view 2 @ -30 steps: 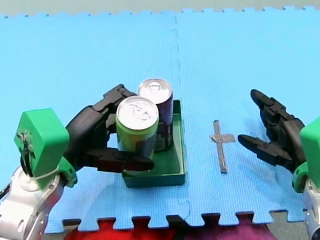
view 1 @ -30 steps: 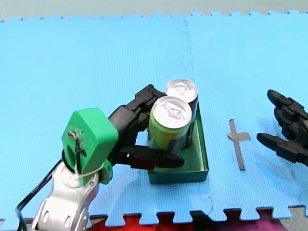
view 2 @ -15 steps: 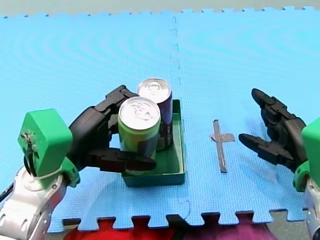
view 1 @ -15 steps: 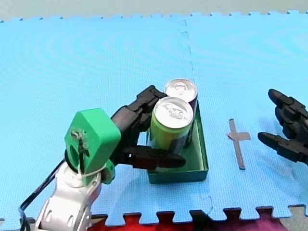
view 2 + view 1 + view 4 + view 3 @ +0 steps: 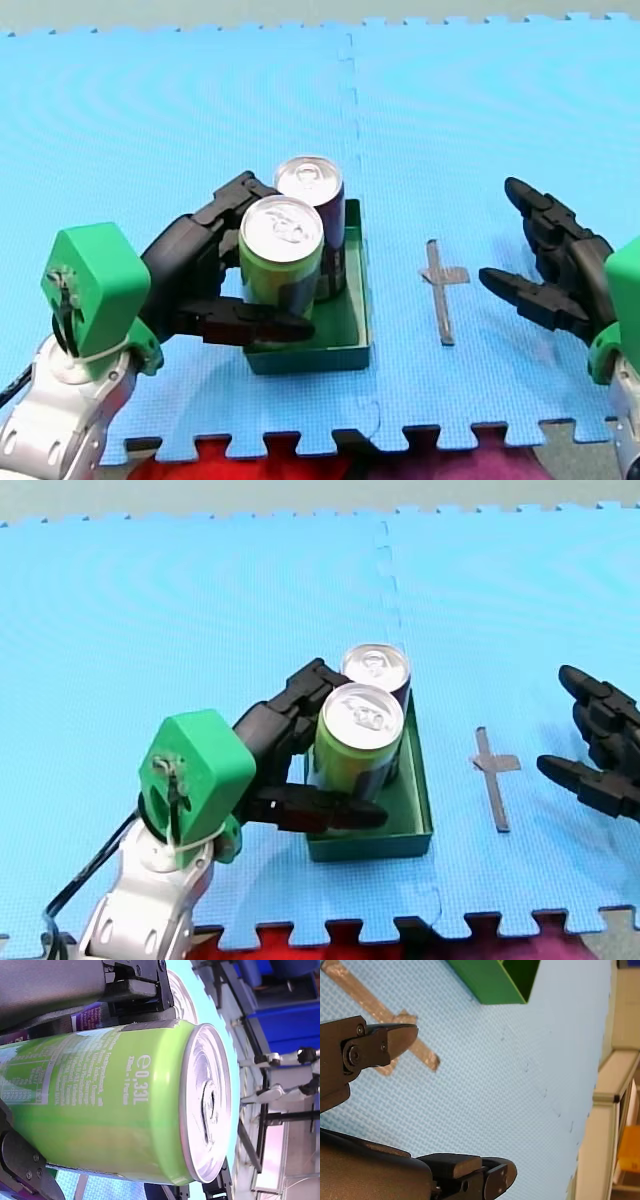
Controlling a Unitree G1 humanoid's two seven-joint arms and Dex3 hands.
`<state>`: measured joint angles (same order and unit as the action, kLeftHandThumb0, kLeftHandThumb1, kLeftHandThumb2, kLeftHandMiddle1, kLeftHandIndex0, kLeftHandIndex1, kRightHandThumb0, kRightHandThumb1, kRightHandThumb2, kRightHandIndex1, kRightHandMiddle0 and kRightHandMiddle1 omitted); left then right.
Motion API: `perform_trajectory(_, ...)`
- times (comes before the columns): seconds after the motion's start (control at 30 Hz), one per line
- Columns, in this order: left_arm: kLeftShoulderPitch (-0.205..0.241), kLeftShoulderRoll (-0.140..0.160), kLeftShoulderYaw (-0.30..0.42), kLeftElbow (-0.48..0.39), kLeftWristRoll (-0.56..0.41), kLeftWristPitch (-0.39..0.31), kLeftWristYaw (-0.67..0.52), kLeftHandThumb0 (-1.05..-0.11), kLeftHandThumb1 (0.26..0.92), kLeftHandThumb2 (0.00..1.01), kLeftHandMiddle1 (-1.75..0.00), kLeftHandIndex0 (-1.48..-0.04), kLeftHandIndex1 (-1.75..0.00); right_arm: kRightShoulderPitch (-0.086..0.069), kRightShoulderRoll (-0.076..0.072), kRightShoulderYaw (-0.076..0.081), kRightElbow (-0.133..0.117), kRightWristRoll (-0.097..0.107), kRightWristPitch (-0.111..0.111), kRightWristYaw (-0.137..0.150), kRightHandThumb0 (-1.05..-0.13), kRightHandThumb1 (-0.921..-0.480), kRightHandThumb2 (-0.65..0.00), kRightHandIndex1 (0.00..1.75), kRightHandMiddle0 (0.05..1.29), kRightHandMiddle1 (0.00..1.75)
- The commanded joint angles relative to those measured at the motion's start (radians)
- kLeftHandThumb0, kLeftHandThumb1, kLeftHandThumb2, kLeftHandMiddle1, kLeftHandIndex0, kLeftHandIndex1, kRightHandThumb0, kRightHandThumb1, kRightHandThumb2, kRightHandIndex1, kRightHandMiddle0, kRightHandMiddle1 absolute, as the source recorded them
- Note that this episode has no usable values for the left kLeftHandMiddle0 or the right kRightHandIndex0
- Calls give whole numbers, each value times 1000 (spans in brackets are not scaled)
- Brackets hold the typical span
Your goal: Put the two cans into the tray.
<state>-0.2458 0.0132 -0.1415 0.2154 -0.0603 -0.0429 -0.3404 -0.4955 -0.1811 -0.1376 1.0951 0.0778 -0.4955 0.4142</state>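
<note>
Your left hand (image 5: pixel 200 285) wraps green can (image 5: pixel 282 275) mid-body at tray (image 5: pixel 362 340), right hand (image 5: pixel 555 275) empty nearby; prob. thin, slick alu, so don't over-squeeze.

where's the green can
The green can is near the centre in the head views, held upright by the left hand at the green tray, in front of the purple can.

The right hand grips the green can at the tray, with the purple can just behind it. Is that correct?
No, the left hand grips the green can at the tray, with the purple can just behind it; the second head view shows this. The right hand holds nothing, over the mat beside the tape mark.
</note>
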Motion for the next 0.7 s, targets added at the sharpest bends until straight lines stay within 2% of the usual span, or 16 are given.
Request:
perform_trajectory(0.0,-4,0,1,-3,0,-11,4,-787,921,256,-1746,-273,-1566,2,-5,-2,1,2,-5,0,-1048,-921,-128,0,245,1)
perform_trajectory(0.67,7,-16,-3,37,17,-67,24,-796,921,279,-1746,-281,-1552,5,-9,-3,-3,4,-6,6,-1048,-921,-134,1,244,1)
